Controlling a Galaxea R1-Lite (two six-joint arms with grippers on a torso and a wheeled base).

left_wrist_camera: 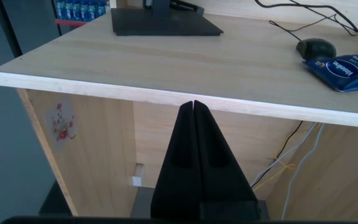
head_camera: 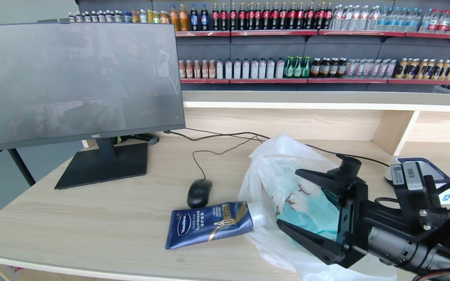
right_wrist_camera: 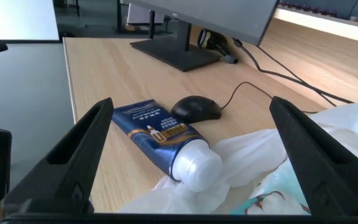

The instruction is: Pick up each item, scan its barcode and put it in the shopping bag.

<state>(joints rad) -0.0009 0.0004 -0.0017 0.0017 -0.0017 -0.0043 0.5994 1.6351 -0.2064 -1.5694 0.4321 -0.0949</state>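
blue tube (head_camera: pixel 209 224) lies 9 o'clock of shopping bag (head_camera: pixel 283 148); right jaws released, left jaws clenched empty; risk: snagging bag film.

A dark blue tube (head_camera: pixel 209 224) with a white cap lies flat just beyond the right gripper's (head_camera: pixel 288 197) spread fingertips, cap end nearest them and against the bag (head_camera: pixel 283 147). That white plastic bag lies crumpled beneath the fingers, with a teal-and-white soft pack (head_camera: pixel 287 187) inside.
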